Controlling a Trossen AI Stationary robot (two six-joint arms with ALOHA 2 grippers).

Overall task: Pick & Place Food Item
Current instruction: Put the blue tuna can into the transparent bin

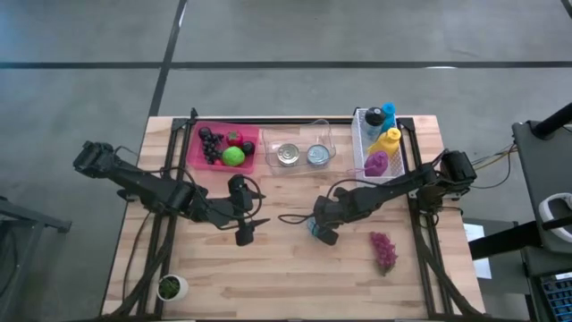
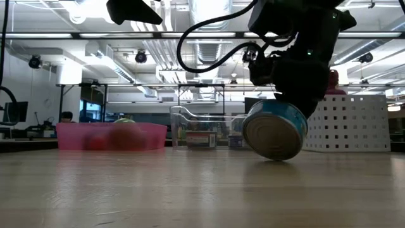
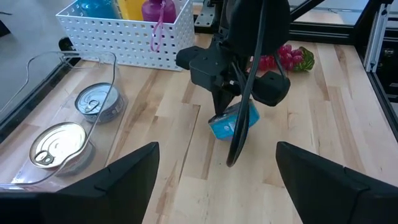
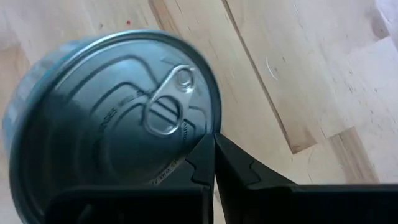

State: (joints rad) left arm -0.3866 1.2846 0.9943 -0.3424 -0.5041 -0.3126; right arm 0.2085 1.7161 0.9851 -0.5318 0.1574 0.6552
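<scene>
The right gripper (image 4: 214,163) has its jaws clenched tight together, and the blue-labelled can (image 4: 112,118) hangs tilted from the fingertips, its rim pinched between them. It is near the middle of the wooden table (image 1: 295,277). The left gripper (image 3: 214,171) hovers just beside, jaws spread and empty, facing the can.

The step in hand looks like getting this tilted can under control. Next, the right gripper must lift it by its rim and carry it to the clear tray (image 1: 301,154), where two cans (image 1: 288,155) already sit.

Grapes (image 1: 383,250) lie well apart. Beyond the table, an open workshop with ceiling lights shows.
</scene>
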